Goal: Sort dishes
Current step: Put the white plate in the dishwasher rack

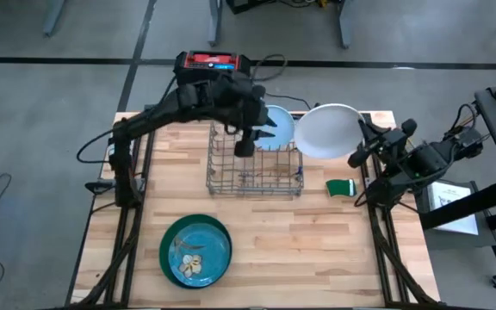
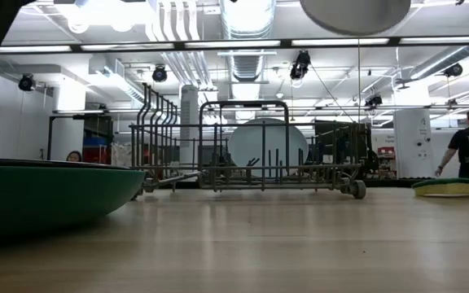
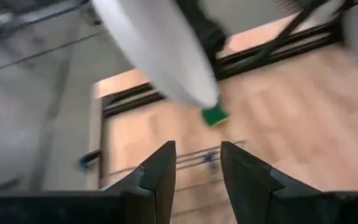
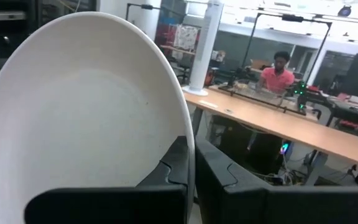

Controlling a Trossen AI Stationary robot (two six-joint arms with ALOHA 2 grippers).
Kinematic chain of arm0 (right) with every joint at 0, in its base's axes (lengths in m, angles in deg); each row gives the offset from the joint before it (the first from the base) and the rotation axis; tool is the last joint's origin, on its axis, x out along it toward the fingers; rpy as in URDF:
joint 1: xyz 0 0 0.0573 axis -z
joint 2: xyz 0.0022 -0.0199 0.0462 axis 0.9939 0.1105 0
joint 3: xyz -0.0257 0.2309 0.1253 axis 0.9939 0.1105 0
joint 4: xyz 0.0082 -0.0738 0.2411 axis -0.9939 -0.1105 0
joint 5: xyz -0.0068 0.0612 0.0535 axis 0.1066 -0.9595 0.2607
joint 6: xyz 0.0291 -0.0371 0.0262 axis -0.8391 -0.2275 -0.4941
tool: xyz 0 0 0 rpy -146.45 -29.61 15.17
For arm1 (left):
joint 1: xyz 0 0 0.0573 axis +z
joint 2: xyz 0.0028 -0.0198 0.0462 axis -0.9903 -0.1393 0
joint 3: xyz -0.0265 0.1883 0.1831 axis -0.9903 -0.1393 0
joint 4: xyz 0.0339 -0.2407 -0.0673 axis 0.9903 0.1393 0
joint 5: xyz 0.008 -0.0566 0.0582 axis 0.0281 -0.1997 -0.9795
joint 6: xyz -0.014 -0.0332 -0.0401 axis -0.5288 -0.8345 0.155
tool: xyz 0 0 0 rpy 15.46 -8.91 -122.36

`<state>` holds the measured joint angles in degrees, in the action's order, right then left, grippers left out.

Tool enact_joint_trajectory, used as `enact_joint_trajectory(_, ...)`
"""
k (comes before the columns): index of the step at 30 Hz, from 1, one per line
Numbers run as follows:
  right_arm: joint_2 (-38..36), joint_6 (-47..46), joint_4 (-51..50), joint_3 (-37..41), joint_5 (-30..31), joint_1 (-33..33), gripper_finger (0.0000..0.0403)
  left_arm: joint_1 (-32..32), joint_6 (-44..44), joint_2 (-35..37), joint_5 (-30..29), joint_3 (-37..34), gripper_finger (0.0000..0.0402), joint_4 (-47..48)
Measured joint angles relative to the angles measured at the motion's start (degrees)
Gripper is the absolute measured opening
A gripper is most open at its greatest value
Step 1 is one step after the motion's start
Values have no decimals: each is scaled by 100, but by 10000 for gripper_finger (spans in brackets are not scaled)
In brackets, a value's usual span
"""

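High view: round white plate (image 1: 329,131) held in the air above the table's far right, just beside the grey wire rack (image 1: 255,168), w/ the right gripper (image 1: 357,155) pinching its rim. Right wrist view shows the fingers (image 4: 178,163) pressed on either side of the plate's thin edge. Looks rigid, glazed, prob. slippery and breakable; a rim grip is the only real hold, so tilt could let it slide. Pale blue round plate (image 1: 275,127) already stands upright in the rack's far end. Left gripper (image 1: 246,145) hovers over the rack near it, jaws slightly apart w/ a narrow gap, holding nothing. Teal plate w/ light motif (image 1: 196,250) sits inside the larger dark green plate (image 1: 167,244) at the table's near edge, untouched. Green sponge (image 1: 341,187) lies right of the rack.
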<state>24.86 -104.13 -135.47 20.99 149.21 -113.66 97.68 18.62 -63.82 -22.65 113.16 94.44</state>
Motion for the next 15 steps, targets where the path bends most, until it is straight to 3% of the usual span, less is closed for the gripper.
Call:
enact_joint_trajectory(3, -1, -253, 37, 440, 1, 69, 0, 276, -26, -29, 1496, -253, 116, -244)
enact_joint_trajectory(5, 65, -434, 54, 702, -9, 68, 0, 383, -129, -55, 2029, -382, 116, -324)
enact_joint_trajectory(11, 394, -669, 433, 1126, -4, 68, 0, 474, -741, -72, 1787, -945, 116, -883)
enact_joint_trajectory(15, 760, -291, 829, 1115, -4, 68, 0, 471, -1392, -74, 1772, -1305, 116, -1311)
